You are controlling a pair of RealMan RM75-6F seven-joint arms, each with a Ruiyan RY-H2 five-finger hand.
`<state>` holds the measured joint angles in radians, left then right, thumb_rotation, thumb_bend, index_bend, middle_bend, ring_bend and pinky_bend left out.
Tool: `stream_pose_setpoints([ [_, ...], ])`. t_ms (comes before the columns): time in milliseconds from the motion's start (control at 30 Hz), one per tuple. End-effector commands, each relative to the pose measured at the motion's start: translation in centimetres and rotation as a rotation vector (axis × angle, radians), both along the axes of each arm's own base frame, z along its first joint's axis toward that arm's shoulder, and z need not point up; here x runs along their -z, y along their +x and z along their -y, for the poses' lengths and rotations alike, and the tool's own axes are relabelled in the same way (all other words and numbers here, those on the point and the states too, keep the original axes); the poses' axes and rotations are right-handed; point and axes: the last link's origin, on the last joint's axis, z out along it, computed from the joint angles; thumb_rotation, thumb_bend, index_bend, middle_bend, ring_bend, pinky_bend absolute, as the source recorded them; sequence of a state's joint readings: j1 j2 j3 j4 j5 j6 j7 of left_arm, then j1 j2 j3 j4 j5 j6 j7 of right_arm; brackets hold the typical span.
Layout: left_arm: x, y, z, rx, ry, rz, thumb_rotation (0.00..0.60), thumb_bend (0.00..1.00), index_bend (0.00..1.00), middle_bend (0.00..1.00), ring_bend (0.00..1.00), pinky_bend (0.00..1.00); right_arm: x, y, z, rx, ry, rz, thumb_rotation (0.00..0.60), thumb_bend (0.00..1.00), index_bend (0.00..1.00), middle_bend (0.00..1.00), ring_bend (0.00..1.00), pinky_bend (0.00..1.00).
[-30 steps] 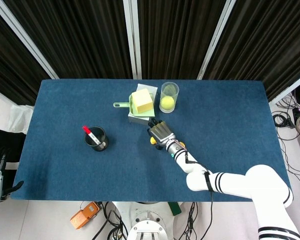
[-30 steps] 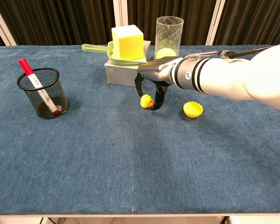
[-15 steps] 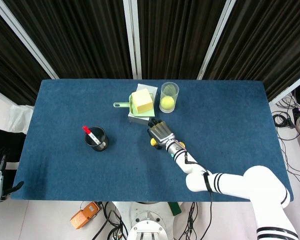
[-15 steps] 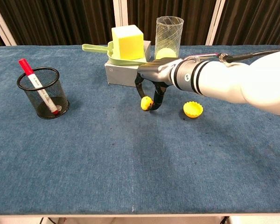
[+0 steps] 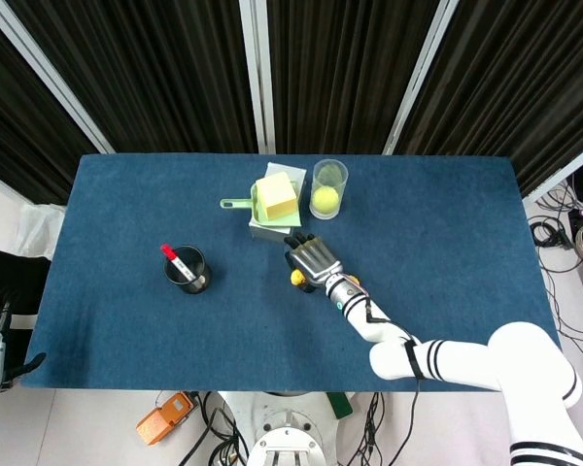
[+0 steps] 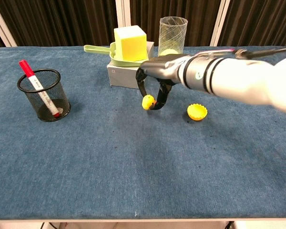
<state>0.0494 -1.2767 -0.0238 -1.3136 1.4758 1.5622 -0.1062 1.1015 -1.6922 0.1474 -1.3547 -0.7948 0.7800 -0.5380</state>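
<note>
Chest view: right hand [image 6: 155, 83] fingers now pinch small yellow rubber duck [image 6: 148, 101], lifted slightly vs. 1 s ago.

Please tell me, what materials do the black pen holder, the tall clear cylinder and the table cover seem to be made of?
Black pen holder: probably metal wire mesh, matte black; the marker inside shows through the grid.
Tall clear cylinder: clear plastic or glass, glossy; the yellow-green ball inside is visible through the wall. Which one, I cannot tell.
Table cover: looks like felt or short-pile fabric, matte blue, with a fuzzy texture.
</note>
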Motion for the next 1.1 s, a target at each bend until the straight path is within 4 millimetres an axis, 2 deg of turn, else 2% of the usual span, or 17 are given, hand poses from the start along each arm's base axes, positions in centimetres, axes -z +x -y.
stream_pose_setpoints([
  [33,0.0,0.1,-0.1,0.005,0.001,-0.001,0.600,0.01,0.05,0.00,0.00,0.00,-3.3,-1.0,-0.8,-0.004,-0.036,0.047,0.600,0.44,0.61,0.20,0.17,0.29],
  [200,0.1,0.4,-0.5,0.020,-0.001,0.002,0.600,0.01,0.05,0.00,0.00,0.00,-6.8,-3.8,-1.9,0.013,-0.072,0.026,0.600,0.44,0.61,0.20,0.17,0.29],
  [267,0.2,0.5,-0.5,0.023,-0.002,0.003,0.600,0.01,0.05,0.00,0.00,0.00,-7.5,-5.0,-2.3,0.025,-0.075,0.001,0.600,0.44,0.61,0.20,0.17,0.29],
  [367,0.3,0.6,-0.6,0.025,-0.003,0.004,0.600,0.01,0.05,0.00,0.00,0.00,-8.1,-6.9,-2.6,0.051,-0.072,-0.038,0.600,0.44,0.61,0.20,0.17,0.29],
  [500,0.5,0.8,-0.7,0.030,-0.008,0.005,0.600,0.01,0.05,0.00,0.00,0.00,-7.7,-8.4,-2.7,0.080,-0.049,-0.070,0.600,0.44,0.59,0.20,0.17,0.29],
  [667,0.5,0.8,-0.7,0.030,-0.005,0.003,0.600,0.01,0.05,0.00,0.00,0.00,-6.4,-8.7,-2.5,0.081,-0.030,-0.079,0.600,0.44,0.57,0.20,0.17,0.29],
  [867,0.3,0.6,-0.3,0.018,0.001,0.003,0.600,0.01,0.05,0.00,0.00,0.00,-5.8,-8.7,-2.1,0.089,-0.029,-0.075,0.600,0.44,0.53,0.20,0.17,0.29],
  [1100,0.4,0.4,-0.2,0.015,-0.002,0.005,0.600,0.01,0.05,0.00,0.00,0.00,-5.9,-8.7,-2.2,0.085,-0.023,-0.089,0.600,0.44,0.39,0.20,0.14,0.26],
])
